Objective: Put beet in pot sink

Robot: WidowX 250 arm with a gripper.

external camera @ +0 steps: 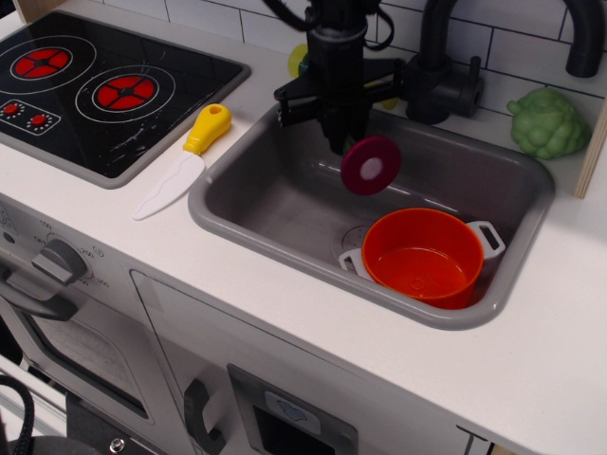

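The beet [371, 166], a dark maroon bulb with a paler pink patch, hangs in the air above the grey sink [275, 190]. My gripper [339, 140] is shut on its leaf end, which the fingers hide. The beet hangs above and to the left of the orange pot [423, 256]. The pot stands in the sink's right front part, empty, with its white handles showing.
A yellow-handled white toy knife [185, 156] lies on the counter left of the sink. A black stove top [95, 85] is at far left. A black faucet [446, 71] stands behind the sink. A pale green bumpy vegetable [547, 123] sits at back right.
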